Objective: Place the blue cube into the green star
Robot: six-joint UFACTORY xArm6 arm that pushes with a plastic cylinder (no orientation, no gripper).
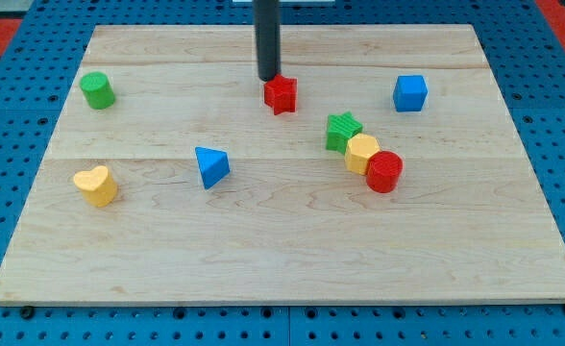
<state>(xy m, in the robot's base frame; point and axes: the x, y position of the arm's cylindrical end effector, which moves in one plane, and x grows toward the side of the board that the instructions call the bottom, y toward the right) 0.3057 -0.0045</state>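
The wooden worktop (282,250) carries 8 blocks. The blue cube (409,93) sits toward the view's upper right, apart from all other blocks. The green star (342,131) lies below and to the left of it, near but not touching, with bare board between the 2.

Against the green star's lower right side rests a yellow hexagonal block (362,154), and a red cylinder (384,172) touches that one in turn; the 3 form a diagonal chain running toward the view's lower right. A red star (281,94) lies left of the blue cube, roughly level with it.

My tip (268,78) is at the red star's upper left edge, touching or just beside it, well apart from the blue cube. The rod has no end effector to open or close.

Further left: a blue triangular block (210,165), a yellow heart (96,185) and a green cylinder (97,90).

No containers or legible markings are visible.
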